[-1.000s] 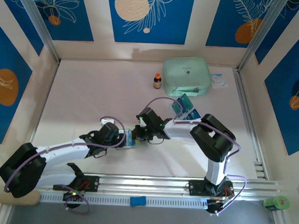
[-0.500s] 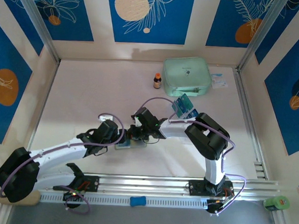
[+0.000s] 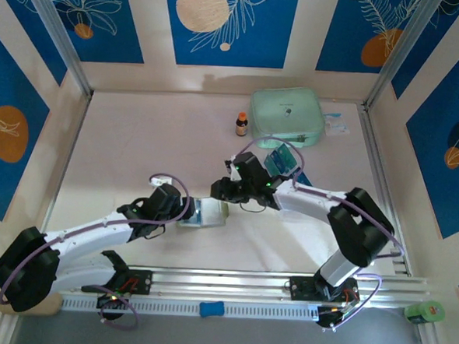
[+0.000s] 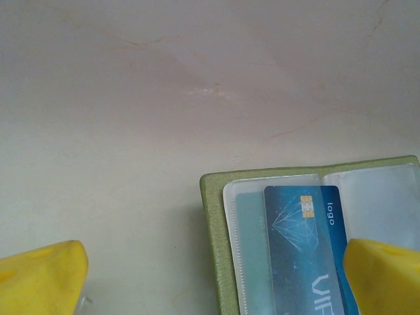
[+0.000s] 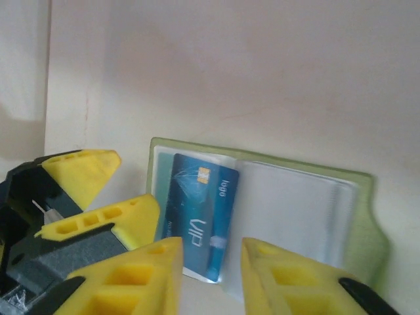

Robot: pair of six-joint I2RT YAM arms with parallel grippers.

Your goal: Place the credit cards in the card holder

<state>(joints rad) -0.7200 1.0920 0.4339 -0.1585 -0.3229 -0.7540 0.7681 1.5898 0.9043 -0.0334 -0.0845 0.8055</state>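
Left gripper [image 3: 184, 210] stands wide open with nothing between its blocky yellow plastic fingers [image 4: 41, 279]. In the left wrist view one finger hovers over bare table and the other overlaps the middle of the card holder. Just to its right lies that small olive-green folding card holder [image 3: 210, 214], spread flat on the smooth, pale pinkish table [image 3: 129, 150]. Its inside shows glossy clear plastic pockets. One teal-blue rectangular credit card [image 4: 305, 249] with a gold chip and white lettering lies on the holder's left-hand pocket; I cannot tell whether it is slid inside the sleeve or rests on top.

Right gripper [image 3: 219, 190] hangs just beyond the holder. Its ribbed yellow fingers [image 5: 134, 279] are parted by a narrow gap and clasp nothing, and the card's lower edge shows through that gap in the right wrist view.

Further right and back, a small brown bottle with an orange cap [image 3: 241, 124] stands upright. The remaining teal credit cards [image 3: 279, 158] sit partly behind the right arm's purple cable. Behind them rests a rounded mint-green zip case [image 3: 287, 117].
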